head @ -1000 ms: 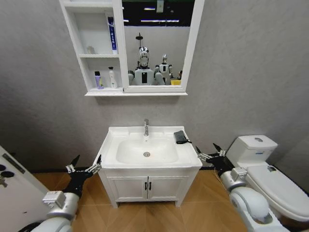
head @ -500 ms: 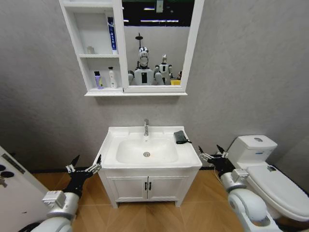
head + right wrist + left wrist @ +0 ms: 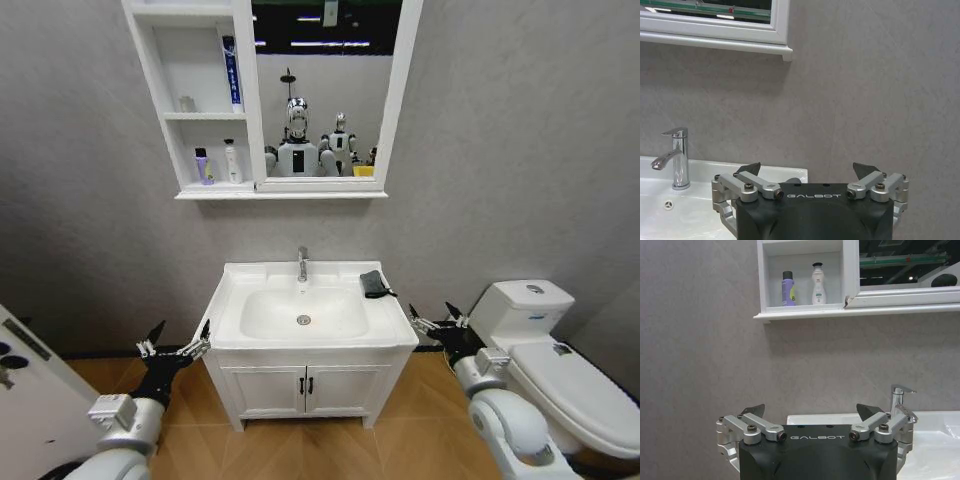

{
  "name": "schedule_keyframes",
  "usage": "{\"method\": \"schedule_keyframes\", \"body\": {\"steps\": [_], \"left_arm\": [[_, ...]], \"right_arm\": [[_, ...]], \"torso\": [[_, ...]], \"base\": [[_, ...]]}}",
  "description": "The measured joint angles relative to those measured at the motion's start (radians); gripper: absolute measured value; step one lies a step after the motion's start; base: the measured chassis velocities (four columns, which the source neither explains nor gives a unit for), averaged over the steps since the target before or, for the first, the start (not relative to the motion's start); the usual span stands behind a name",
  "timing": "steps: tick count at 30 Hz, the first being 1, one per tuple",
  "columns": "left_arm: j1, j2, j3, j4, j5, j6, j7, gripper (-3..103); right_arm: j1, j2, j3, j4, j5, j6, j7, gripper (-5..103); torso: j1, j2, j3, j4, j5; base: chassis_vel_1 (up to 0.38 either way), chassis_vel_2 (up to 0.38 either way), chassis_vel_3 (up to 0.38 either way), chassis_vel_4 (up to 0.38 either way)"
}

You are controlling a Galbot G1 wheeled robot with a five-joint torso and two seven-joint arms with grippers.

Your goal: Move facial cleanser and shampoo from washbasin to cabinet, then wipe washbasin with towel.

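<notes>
Galbot G1, two arms. Arm shells: glossy white, rounded, with light grey ring joints; a small square grey block sits on each forearm. Wrists and palm housings: matte black. Left gripper (image 3: 177, 342) and right gripper (image 3: 437, 318): black body lettered "GALBOT" in pale grey on the front face, silver-grey metal linkage bars on either side fastened with dark round-headed screws and pivot pins, each linkage ending in a black, pointed, wedge-shaped tip. Both sets of jaws stand spread wide. Linkage brackets stacked in layered plates at the outer corners.
</notes>
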Motion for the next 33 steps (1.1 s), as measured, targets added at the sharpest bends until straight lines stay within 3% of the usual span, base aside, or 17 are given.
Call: {"method": "schedule_keyframes", "body": {"steps": [33], "left_arm": [[0.0,0.0,0.0,0.0,0.0,0.0,0.0,100]], "right_arm": [[0.028,-0.052,-0.009,-0.044,-0.014,-0.019,-0.021,100]], "torso": [[0.0,0.0,0.0,0.0,0.0001]], "base": [[-0.062,0.063,0.065,-0.068]]}}
